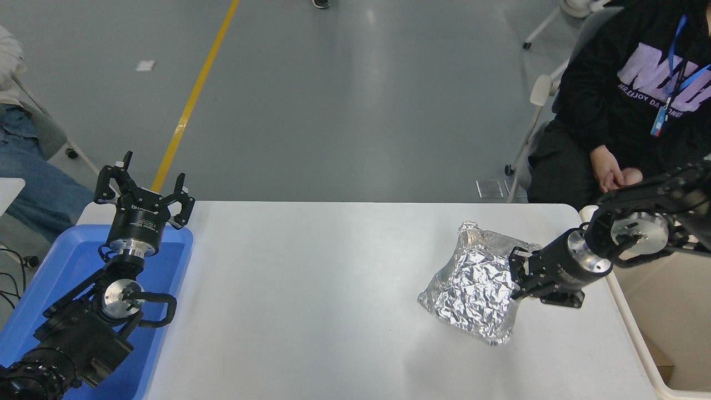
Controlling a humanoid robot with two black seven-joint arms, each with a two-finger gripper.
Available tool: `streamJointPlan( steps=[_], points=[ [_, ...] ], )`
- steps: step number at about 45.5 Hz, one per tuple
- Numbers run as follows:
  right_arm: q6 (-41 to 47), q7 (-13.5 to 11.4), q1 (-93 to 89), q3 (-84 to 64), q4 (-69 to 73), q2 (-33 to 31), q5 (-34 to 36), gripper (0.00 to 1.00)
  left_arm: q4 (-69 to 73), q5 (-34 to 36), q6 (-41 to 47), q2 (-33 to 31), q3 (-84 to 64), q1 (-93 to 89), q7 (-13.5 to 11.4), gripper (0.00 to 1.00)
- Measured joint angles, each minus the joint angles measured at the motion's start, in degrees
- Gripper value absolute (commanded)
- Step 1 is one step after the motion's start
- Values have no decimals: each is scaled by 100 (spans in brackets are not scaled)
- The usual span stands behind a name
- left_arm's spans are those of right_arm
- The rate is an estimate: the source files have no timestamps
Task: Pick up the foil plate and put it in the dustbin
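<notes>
Head view: crinkled silver foil plate [475, 289] clamped by right hand [519, 276].

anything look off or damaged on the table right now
The foil plate is badly crinkled and hangs tilted, gripped at its right edge by the right gripper with its lower corner near the white table. That fits a lift toward the dustbin. The left gripper sits parked, jaws open, over the blue tray. No spills.

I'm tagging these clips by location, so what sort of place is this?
Probably a robotics lab or test hall: a grey floor with a yellow line, rolling office chairs, and a white table set up for the arms.
</notes>
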Motion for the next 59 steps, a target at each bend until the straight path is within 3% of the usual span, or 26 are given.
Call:
streamJointPlan(
  steps=[18,48,59],
  points=[
    [1071,1,2212,-851,428,-201,-193,0,-1,1,0,-2,1,0,-1,99],
    [1277,7,4081,-1718,680,-233,-425,0,-1,0,-2,-3,0,-1,-7,99],
    [1284,2,4087,-2081,422,-624,-503,0,-1,1,-2,-3,5,-1,-9,99]
  ],
)
